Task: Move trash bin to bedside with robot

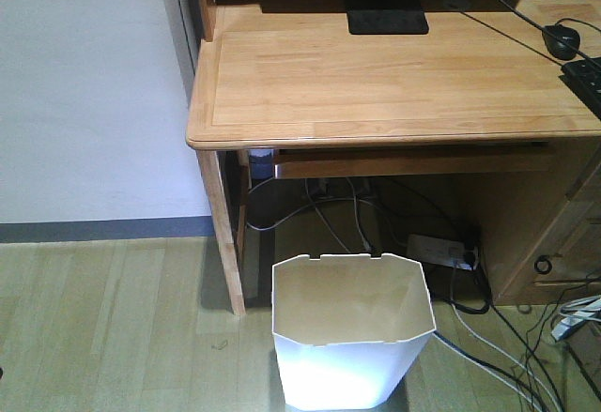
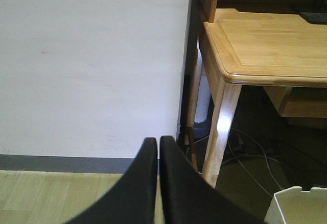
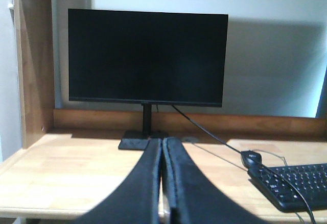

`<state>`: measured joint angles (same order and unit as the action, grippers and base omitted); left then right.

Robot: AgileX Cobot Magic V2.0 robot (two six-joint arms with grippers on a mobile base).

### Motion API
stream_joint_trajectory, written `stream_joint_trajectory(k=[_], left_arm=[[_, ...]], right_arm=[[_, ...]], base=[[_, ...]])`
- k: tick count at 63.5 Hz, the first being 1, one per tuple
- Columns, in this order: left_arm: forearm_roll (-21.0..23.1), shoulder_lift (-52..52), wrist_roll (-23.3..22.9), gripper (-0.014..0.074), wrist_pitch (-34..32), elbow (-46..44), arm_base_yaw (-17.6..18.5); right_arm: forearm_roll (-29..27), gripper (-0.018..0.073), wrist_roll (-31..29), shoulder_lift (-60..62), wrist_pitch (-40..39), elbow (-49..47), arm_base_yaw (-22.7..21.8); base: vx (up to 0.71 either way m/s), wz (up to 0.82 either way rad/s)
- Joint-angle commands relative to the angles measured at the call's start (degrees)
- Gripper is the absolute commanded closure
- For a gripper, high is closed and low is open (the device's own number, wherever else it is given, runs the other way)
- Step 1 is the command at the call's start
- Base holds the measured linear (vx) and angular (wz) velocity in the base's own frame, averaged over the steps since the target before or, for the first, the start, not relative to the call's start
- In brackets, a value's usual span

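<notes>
White trash bin (image 1: 338,374) before wooden desk (image 1: 376,74)

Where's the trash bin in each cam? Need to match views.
Exterior front: trash bin at bottom centre, on the floor in front of the desk.
Left wrist: only a corner of its rim shows, at the bottom right.
Right wrist: not in view.
Shared landmark: the wooden desk top is in all three views. Its rounded corner by the wall shows in the exterior and left wrist views.
</notes>
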<state>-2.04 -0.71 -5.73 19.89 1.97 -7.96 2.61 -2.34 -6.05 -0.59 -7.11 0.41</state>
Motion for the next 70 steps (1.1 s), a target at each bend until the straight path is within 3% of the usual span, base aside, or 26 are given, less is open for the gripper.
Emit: stream_joint_trajectory(k=[1,13,32,53,70], left_arm=[[0.1,-0.8,-0.2,0.0603,-3.8,0.2,0.2],[0.1,-0.8,-0.2,0.0603,-3.8,0.2,0.2],[0.1,-0.8,-0.2,0.0603,-3.8,0.2,0.2],[0.1,-0.8,-0.2,0.0603,-3.8,0.2,0.2],[0.1,-0.8,-0.2,0.0603,-3.8,0.2,0.2]], right_arm=[[0.8,0.0568,-0.6,-6.4,0.6,-6.2,-0.3],[-1.0,0.0568,-0.1,-18.0,9.3,-13.4,-0.3],[-1.2,0.0568,-0.1,-26.9,11.9,-13.7,-0.3],[-1.2,0.0554,-0.2,-28.1,16.5,-13.7,-0.3],[-1.2,0.0468,-0.2,-28.1,18.6,-13.7,-0.3]], base=[[0.00,0.00],[0.00,0.00],[0.00,0.00],[0.00,0.00],[0.00,0.00]])
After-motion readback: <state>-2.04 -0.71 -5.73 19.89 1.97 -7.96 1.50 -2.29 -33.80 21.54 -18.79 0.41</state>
